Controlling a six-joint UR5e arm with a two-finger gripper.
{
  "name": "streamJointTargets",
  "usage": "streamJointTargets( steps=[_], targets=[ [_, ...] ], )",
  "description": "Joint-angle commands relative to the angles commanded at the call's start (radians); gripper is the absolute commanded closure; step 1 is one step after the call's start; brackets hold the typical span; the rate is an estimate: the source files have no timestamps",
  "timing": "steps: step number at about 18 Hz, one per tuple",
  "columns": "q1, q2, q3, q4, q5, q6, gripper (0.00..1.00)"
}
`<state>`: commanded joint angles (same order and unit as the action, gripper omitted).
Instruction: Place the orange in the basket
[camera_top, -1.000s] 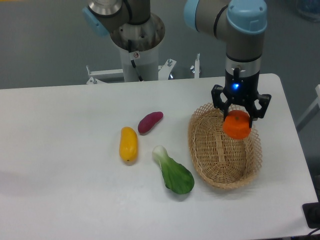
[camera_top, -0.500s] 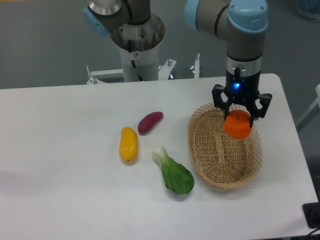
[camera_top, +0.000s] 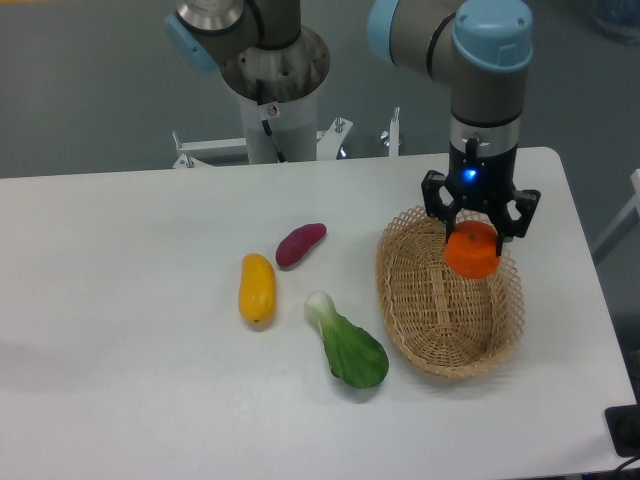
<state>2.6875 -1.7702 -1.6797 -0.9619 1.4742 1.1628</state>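
Camera: claw (camera_top: 473, 232) grips orange (camera_top: 472, 251) above basket (camera_top: 408, 330).

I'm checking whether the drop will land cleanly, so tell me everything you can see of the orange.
The orange is small, round, smooth and bright orange, with a hint of a stem dimple on top. It sits in the end effector, whose dark fingers close against its upper sides, hiding part of it. It hangs over the far right part of the woven basket, above the basket floor; whether it touches the wicker cannot be told.
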Motion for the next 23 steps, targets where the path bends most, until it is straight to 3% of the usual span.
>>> streamJointTargets(
  steps=[2,5,8,13,23],
  targets=[
    [0.0,-0.011,-0.009,0.018,0.0,0.002,0.4],
    [-0.002,-0.06,-0.02,0.095,0.009,-0.002,0.4],
    [-0.014,-0.107,-0.02,0.14,0.09,-0.003,0.4],
    [-0.041,-0.193,-0.014,0.152,0.089,-0.037,0.4],
    [-0.055,-0.256,-0.034,0.181,0.052,-0.193,0.4]
  ],
)
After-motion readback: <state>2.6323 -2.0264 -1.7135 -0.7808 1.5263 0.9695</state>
